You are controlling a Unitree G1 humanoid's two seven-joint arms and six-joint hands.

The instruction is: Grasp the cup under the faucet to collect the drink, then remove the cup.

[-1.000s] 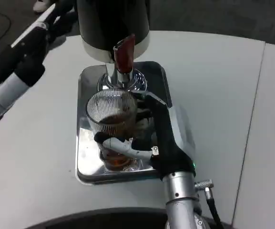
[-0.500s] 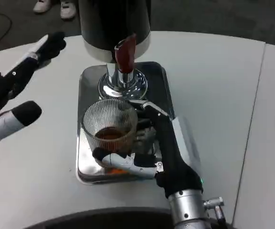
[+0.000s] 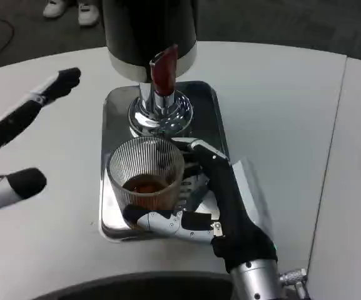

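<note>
Right hand [image 3: 214, 209] wraps cup [image 3: 146, 181] low at tray [image 3: 114, 103] front edge; ribbed glass, part-filled, slippery, fragile: grip mid-wall, keep upright. Left hand [image 3: 24, 147] spread, empty.

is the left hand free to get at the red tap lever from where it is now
Probably yes: the left hand is open beside the tray, with bare table between it and the red lever; the right hand holds the cup lower down.

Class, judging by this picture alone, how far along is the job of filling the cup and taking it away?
Done: the ribbed cup holds brown drink. In hand: the right hand grips it, in front of the red faucet lever, above the metal tray. Left: carrying it clear of the tray. The left hand waits open.
</note>
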